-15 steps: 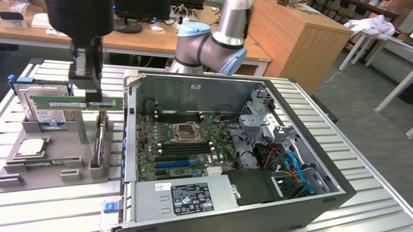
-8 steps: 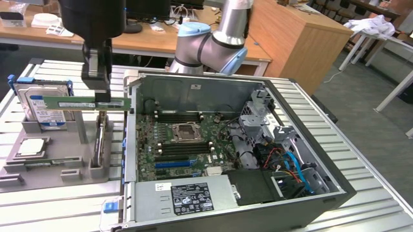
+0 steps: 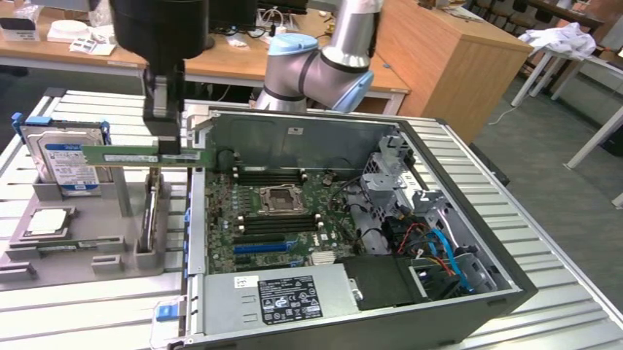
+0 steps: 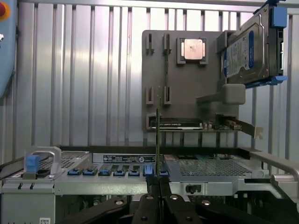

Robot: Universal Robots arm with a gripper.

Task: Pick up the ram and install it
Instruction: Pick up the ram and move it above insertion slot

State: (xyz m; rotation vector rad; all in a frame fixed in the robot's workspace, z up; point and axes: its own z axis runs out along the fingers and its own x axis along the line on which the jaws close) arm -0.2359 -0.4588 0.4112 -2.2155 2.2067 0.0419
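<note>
Ram is held level in the upper left of the exterior view, clamped near one end by the gripper, near the hard drive and the open computer case. In the wrist view it is seen edge-on, a thin line extending from the closed fingers, with the CPU chip beyond.

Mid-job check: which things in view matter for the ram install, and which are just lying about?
In the job: ram, held by the shut end effector; motherboard in the open computer case.
Lying about: hard drive; CPU chip; grey holder tray.
</note>
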